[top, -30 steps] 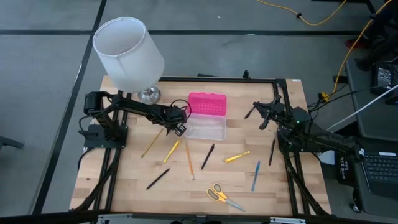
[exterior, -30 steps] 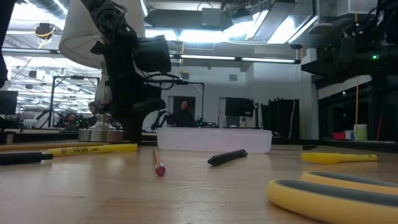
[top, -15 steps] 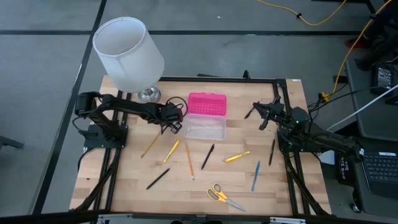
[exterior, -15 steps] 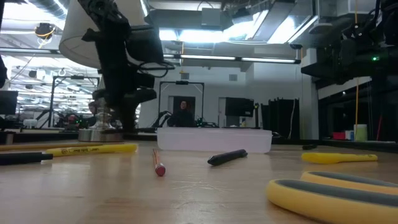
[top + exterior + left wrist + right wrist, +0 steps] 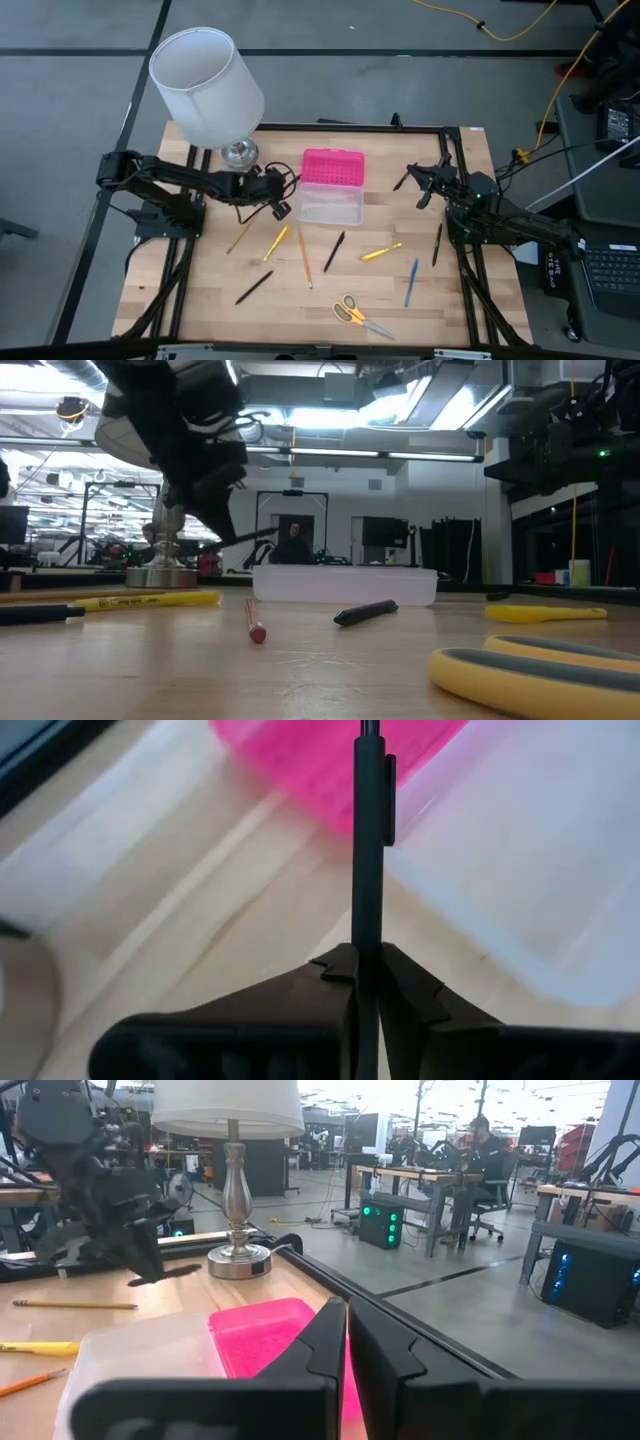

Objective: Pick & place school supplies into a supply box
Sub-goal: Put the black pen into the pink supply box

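The supply box (image 5: pixel 330 205) is a clear tub with its pink lid (image 5: pixel 334 167) folded open toward the far edge. My left gripper (image 5: pixel 280 205) hovers just left of it, shut on a black pen (image 5: pixel 368 850), which also shows in the low view (image 5: pixel 250 537). Loose supplies lie flat on the table: a yellow pencil (image 5: pixel 243 232), an orange pencil (image 5: pixel 304 258), black pens (image 5: pixel 334 252), a blue pen (image 5: pixel 411 282) and yellow-handled scissors (image 5: pixel 358 315). My right gripper (image 5: pixel 412 185) waits shut at the far right, touching nothing. My left gripper pinches the black pen's barrel (image 5: pixel 366 935) between its two fingers (image 5: pixel 405 982). The pen lies along the fingers and sticks out past their tips toward the box, clip end (image 5: pixel 390 800) forward. The fingers slant down from the table's left. The pen is lifted clear of the table.
A white-shaded lamp (image 5: pixel 205 85) stands on its metal base (image 5: pixel 238 152) at the far left, close behind my left arm. A black frame (image 5: pixel 470 260) borders the table. Bare wood lies between the box and the pens.
My left gripper has risen from the tabletop beside the box and drawn back toward the table's left edge, tipping to a shallower slant. It stays shut on the black pen, which now hangs clear of the table.
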